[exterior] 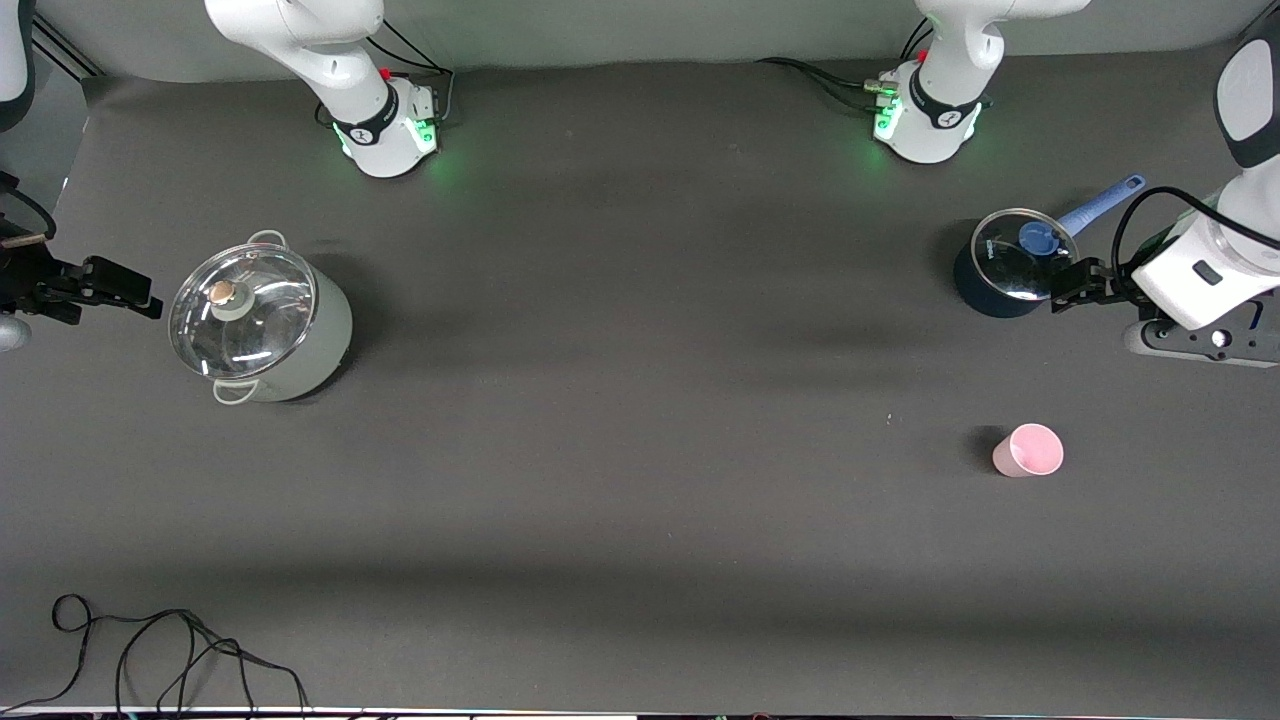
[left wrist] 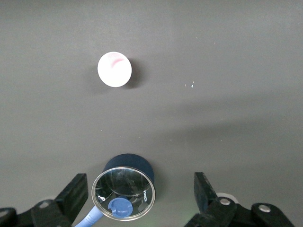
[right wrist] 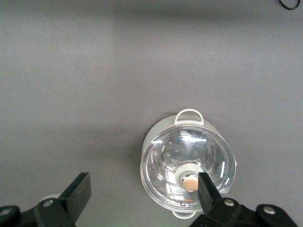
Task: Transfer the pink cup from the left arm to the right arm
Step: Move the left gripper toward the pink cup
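The pink cup [exterior: 1028, 450] stands upright, mouth up, alone on the dark table toward the left arm's end. It is nearer the front camera than the dark blue pot [exterior: 1005, 268]. In the left wrist view the pink cup [left wrist: 114, 69] shows as a pale round rim, well clear of the fingers [left wrist: 75, 191]. My left gripper [exterior: 1078, 285] hangs open beside and over the blue pot's edge, holding nothing; in its wrist view the left gripper [left wrist: 140, 189] has the pot's lid below it. My right gripper [exterior: 130, 287] waits open at the right arm's end; the right gripper [right wrist: 143, 187] holds nothing.
The blue pot [left wrist: 129, 165] has a glass lid [exterior: 1015, 255] and a light blue handle [exterior: 1100, 205]. A grey pot [exterior: 262, 325] with a glass lid [right wrist: 187, 163] stands toward the right arm's end. A black cable [exterior: 150, 650] lies by the table's front edge.
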Robot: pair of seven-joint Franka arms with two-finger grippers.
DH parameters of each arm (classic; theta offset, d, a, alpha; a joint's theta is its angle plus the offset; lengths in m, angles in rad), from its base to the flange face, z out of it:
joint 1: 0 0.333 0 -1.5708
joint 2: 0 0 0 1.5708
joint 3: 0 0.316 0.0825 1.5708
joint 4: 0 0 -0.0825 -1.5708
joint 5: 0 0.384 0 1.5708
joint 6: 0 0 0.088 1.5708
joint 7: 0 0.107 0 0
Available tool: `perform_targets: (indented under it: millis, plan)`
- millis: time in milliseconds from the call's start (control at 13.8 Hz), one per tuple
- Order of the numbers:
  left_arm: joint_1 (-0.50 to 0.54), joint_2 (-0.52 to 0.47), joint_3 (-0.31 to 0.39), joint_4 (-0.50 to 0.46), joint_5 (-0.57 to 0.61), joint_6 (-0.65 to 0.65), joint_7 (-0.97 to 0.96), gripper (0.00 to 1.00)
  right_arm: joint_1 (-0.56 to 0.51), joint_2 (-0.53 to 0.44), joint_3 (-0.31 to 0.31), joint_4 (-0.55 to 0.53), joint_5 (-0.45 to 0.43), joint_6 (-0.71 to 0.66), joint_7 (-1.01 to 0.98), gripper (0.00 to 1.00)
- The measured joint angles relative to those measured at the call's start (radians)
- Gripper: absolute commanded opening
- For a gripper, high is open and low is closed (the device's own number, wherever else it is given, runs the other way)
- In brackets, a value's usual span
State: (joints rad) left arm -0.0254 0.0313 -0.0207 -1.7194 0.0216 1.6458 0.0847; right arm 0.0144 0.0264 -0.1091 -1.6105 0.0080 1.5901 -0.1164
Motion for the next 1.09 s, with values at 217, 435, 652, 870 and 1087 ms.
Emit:
perform_targets:
  millis: [217, 435, 652, 870, 1087]
  plan:
    - [0.0, 0.0, 0.001, 0.0, 0.0, 0.0, 0.0, 1.0, 0.0, 0.0, 0.0, 0.0, 0.0, 0.0, 0.0, 1.0]
    - [0.001, 0.0, 0.001, 0.0, 0.0, -0.004, 0.0, 1.0, 0.0, 0.0, 0.0, 0.0, 0.0, 0.0, 0.0, 1.0]
    - [0.004, 0.0, 0.003, 0.0, 0.0, -0.006, 0.002, 1.0, 0.0, 0.0, 0.0, 0.0, 0.0, 0.0, 0.0, 1.0]
    - [0.012, 0.001, 0.006, 0.0, 0.0, -0.006, 0.007, 1.0, 0.0, 0.0, 0.0, 0.0, 0.0, 0.0, 0.0, 1.0]
    - [0.014, 0.002, 0.007, 0.001, 0.001, -0.006, 0.055, 1.0, 0.0, 0.0, 0.0, 0.0, 0.0, 0.0, 0.0, 1.0]
